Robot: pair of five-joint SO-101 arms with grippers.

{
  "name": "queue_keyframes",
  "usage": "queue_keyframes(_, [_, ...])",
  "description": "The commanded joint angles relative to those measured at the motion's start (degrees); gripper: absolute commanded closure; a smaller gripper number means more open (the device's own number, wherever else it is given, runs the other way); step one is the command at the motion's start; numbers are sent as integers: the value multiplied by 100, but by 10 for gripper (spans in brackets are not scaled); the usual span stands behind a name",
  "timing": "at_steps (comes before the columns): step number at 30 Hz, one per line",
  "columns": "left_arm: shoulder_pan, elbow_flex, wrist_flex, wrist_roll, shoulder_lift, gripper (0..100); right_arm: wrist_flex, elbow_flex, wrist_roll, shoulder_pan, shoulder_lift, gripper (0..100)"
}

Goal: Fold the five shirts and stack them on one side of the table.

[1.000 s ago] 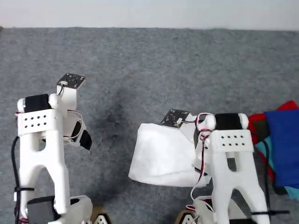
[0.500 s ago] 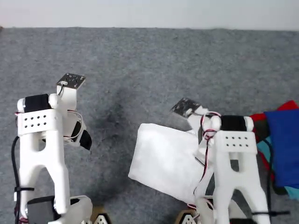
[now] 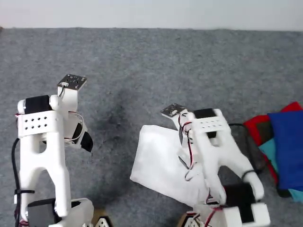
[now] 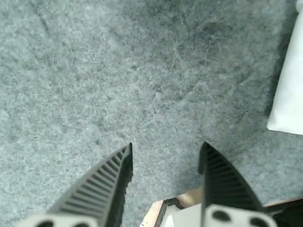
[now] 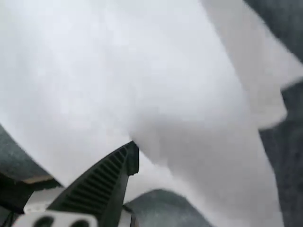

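Grey covering (image 3: 142, 66): a fibrous, felt-like surface spanning the high view from left edge to right edge, mottled, with a darker patch near the centre. Pale strip (image 3: 151, 13): a plain whitish band along the top edge of the high view, meeting the covering in a straight line. Tan pieces (image 3: 102, 221): two small wood-coloured parts with dark edging, lower left and lower centre of the high view, lying on the covering.
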Motion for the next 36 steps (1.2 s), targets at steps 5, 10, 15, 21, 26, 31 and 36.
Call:
queue_keyframes(5, [-26, 295, 167, -35, -255, 779, -163, -1433, -62, -31, 1560, 381])
queue_keyframes(10, [-35, 532, 167, -35, -255, 780, 444, -2470, -53, -163, 2985, 512])
queue_keyframes(15, [-26, 505, 167, -53, -255, 780, 1174, -3358, 369, -374, 3767, 860])
queue_keyframes(21, [-18, 532, 167, -35, -255, 780, 1473, -3895, 431, -330, 3749, 976])
queue_keyframes(26, [-26, 514, 167, -53, -255, 780, 1807, -4352, 431, -330, 3741, 990])
queue_keyframes(31, [-26, 514, 167, -53, -255, 780, 2246, -4897, 431, -224, 3741, 988])
queue_keyframes(36, [-35, 514, 167, -62, -255, 780, 2527, -5363, 431, 66, 3644, 988])
